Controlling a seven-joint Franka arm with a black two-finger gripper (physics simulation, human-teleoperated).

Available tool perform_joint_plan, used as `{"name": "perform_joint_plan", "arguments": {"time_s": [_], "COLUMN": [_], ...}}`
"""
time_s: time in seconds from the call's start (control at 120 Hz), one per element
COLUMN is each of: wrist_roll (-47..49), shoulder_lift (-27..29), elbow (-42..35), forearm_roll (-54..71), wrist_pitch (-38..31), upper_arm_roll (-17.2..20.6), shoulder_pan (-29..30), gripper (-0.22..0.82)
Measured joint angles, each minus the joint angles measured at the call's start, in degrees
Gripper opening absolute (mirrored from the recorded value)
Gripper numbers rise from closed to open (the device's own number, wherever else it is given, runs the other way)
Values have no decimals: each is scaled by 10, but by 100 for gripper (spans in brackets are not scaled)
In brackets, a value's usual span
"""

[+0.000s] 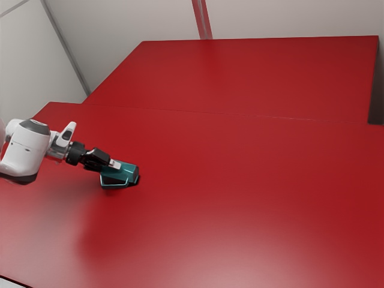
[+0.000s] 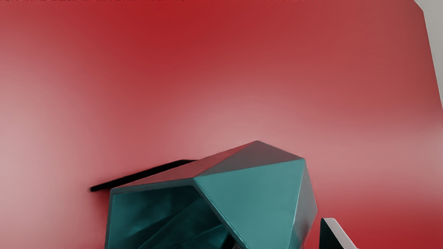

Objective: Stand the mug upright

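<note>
Mug (image 1: 127,173) on side, jaws (image 1: 112,165) parted at rim.

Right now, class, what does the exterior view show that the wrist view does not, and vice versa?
Exterior view: the white jointed robot arm and a narrow red strip on the pale grey wall.
Wrist view: the inner walls of the teal faceted mug, close up.
Both: that mug, the smooth red table and part of the black gripper.

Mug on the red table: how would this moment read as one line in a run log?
mug: on its side, not upright | gripper: open, at mug | table: red
</note>
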State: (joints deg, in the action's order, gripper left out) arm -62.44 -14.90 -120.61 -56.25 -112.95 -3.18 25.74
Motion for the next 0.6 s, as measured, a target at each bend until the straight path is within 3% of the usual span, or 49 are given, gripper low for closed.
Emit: {"name": "perform_joint_plan", "arguments": {"time_s": [0.333,0.6], "wrist_roll": [-3,-2], "shoulder_lift": [18,52], "elbow": [0,-2], "forearm_roll": [-2,-2], "wrist_pitch": [-2,-3], "upper_arm_roll": [3,4], "shoulder_pan": [-15,-45], "gripper": [-13,-15]}}
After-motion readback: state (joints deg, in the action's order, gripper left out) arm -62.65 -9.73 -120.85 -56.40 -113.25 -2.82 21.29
